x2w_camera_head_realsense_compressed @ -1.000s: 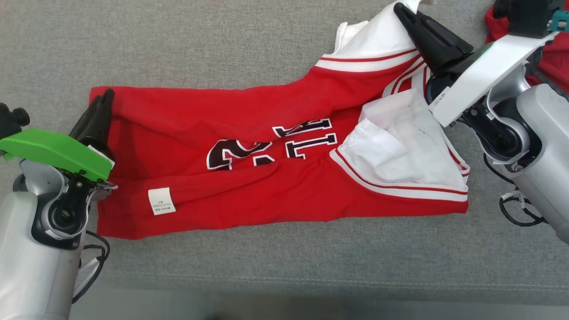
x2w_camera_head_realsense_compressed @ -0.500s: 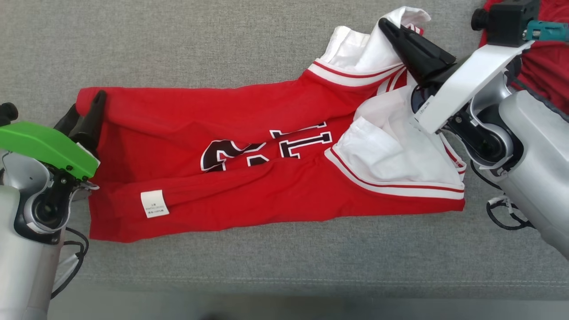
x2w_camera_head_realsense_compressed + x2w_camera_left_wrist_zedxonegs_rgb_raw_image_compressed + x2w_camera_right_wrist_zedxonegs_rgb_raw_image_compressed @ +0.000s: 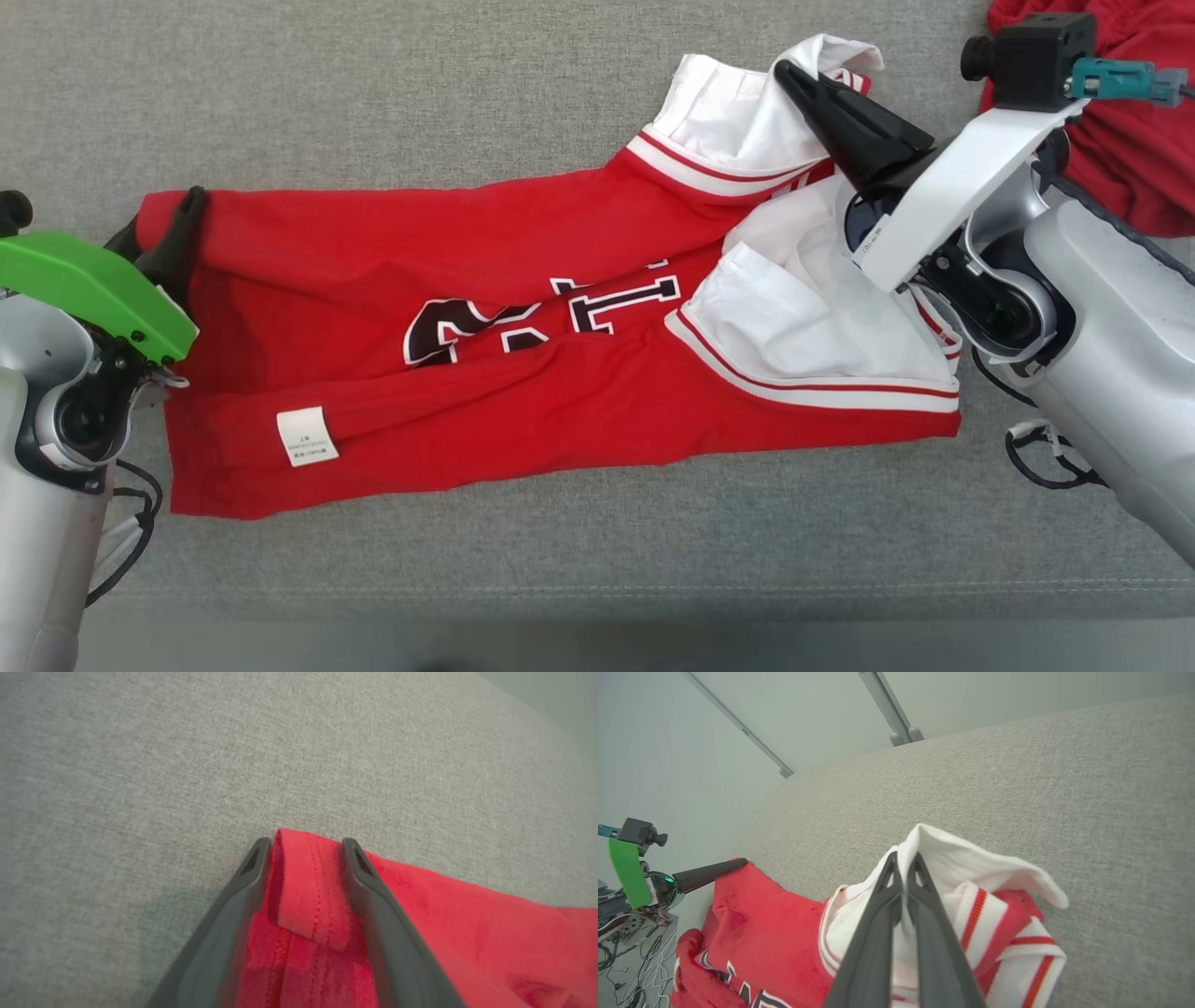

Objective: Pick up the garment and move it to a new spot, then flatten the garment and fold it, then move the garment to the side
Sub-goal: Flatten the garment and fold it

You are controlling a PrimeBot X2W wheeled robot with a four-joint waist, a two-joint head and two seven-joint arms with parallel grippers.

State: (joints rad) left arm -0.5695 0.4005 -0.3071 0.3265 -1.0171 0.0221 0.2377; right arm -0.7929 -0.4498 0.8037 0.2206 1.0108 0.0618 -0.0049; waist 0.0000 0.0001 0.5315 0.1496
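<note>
There was 1 garment (image 3: 485,233), a red jersey, with 2 white sleeves (image 3: 803,317) in sight and 1 small white label (image 3: 308,436). 1 further heap of red cloth (image 3: 1130,159) sat at the far right. There were 2 grippers, the left gripper (image 3: 161,222) and the right gripper (image 3: 786,71), each with 2 dark fingers, 4 in all. The wrists carried 1 green plate (image 3: 84,294) and 1 white plate (image 3: 952,187). There was 1 grey cushion (image 3: 467,93). 2 pale rails (image 3: 887,704) crossed the wall.

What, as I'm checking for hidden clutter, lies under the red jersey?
The jersey lies on grey upholstery, which shows around it. The part directly beneath is covered by the cloth and cannot be seen.
</note>
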